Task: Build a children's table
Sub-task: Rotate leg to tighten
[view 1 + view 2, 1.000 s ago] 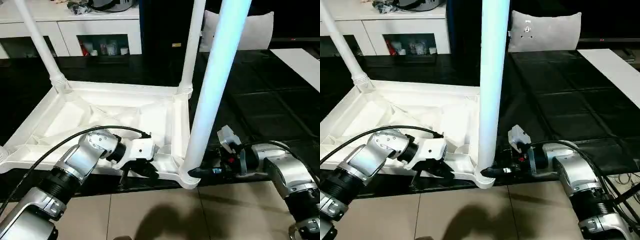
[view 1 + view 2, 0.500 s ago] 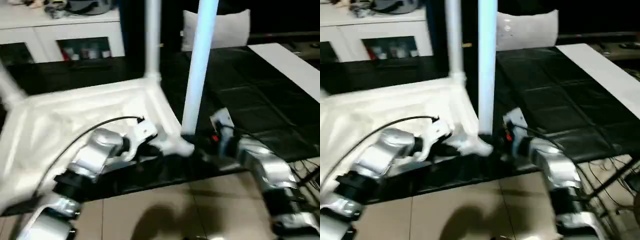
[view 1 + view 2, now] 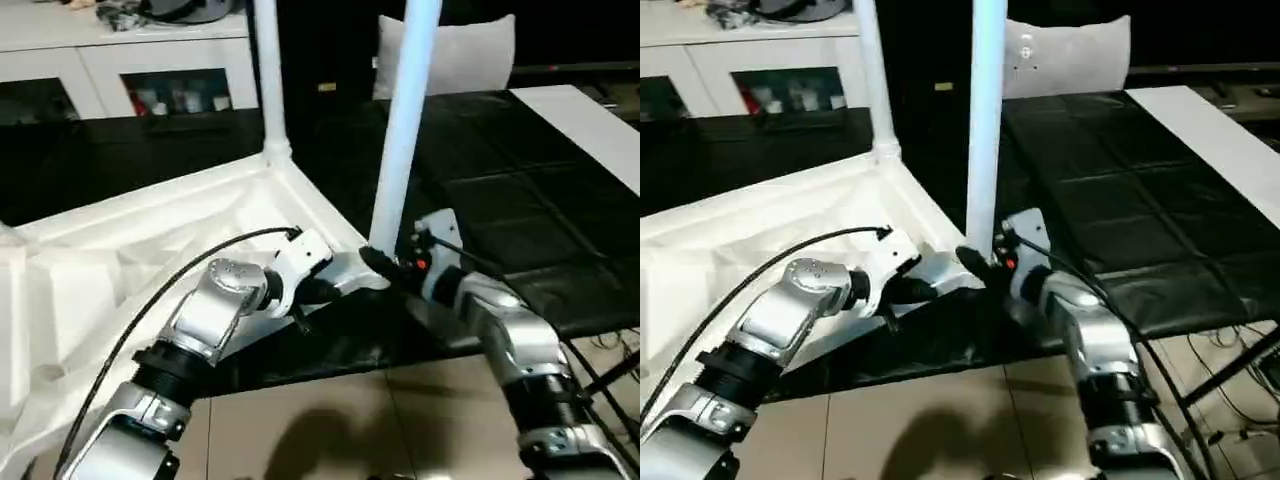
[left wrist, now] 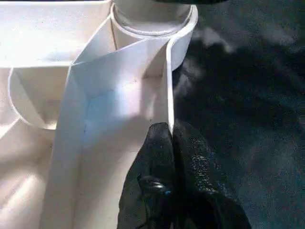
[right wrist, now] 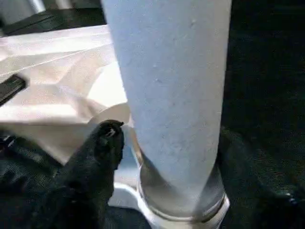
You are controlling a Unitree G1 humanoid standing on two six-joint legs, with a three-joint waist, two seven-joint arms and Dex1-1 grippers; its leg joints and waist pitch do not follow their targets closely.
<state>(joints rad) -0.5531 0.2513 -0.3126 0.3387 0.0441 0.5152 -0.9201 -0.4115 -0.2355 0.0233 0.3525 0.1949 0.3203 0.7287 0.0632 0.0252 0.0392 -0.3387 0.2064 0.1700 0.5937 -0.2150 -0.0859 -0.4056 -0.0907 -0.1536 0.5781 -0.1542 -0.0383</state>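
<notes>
While the upturned tabletop (image 3: 150, 240) lies ribbed side up on the black counter (image 3: 500, 200), the robot works at its near corner socket (image 5: 181, 210), where a white tube leg (image 3: 405, 120) stands upright. The left pincer (image 4: 169, 143) is closed on the tabletop's thin rim wall just beside that socket, steadying the piece. The right pincer (image 5: 167, 157) sits around the foot of the leg with its fingers partly open; one finger (image 5: 102, 143) stands just clear of it, so whether it grips the leg cannot be told. A second leg (image 3: 268, 80) rises from the far corner. Seating legs appears to be the step in hand; next would likely come checking this leg is fully home, then fetching another.
</notes>
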